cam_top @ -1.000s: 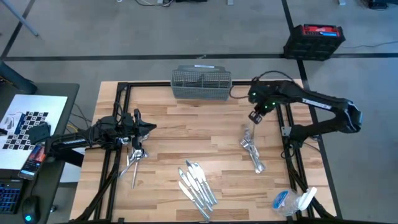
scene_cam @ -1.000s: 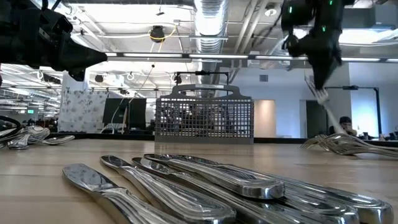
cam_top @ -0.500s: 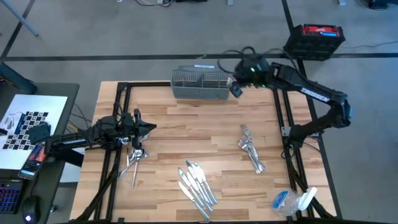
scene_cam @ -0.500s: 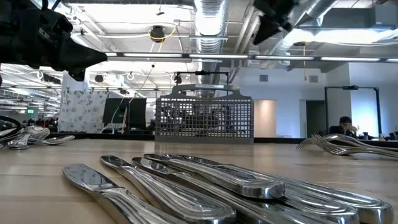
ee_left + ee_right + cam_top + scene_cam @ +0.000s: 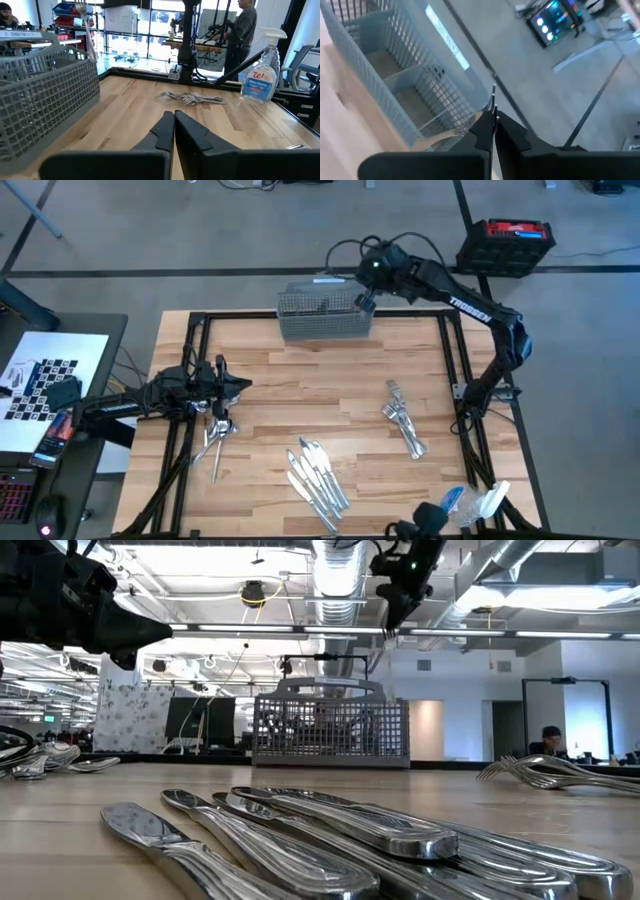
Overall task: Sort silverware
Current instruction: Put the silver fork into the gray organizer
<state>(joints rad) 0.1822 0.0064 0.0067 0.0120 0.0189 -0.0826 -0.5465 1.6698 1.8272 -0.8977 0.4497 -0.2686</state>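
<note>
The right gripper point(image 5: 364, 298), clamped on a fork point(image 5: 493, 102), is held over the mesh basket point(image 5: 322, 315) at the table's far edge. The fork is best lowered upright into one compartment before release. The left gripper point(image 5: 245, 385) waits shut near the left edge.

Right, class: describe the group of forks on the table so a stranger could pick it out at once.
Start at the grey mesh basket at the wooden table's far edge. Come toward the near edge on the right arm's side to the forks, a small bundle. Unlike the knives fanned out mid-table, their ends show tines.
</note>
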